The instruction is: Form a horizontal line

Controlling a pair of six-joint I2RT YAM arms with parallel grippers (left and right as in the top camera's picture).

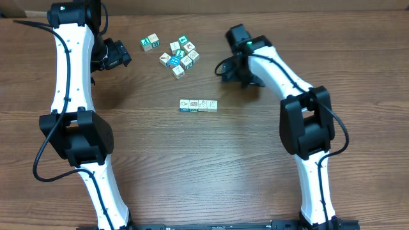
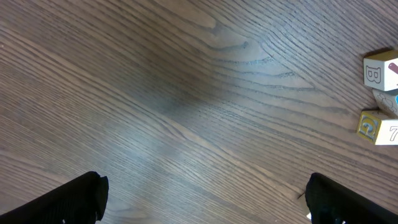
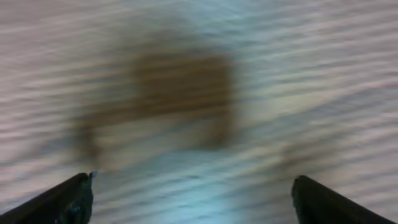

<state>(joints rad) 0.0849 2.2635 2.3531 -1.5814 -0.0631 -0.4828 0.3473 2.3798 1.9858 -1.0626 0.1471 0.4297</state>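
Both right fingers frame a table blurred beyond detail.

Tabletop blurred, perhaps shadowed

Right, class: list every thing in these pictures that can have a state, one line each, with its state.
Left gripper: open, empty.
Right gripper: open, empty.
Row of picture cubes: straight, horizontal, cubes side to side.
Bunch of cubes: loose, irregular.
Pair of cubes: apart from the bunch.
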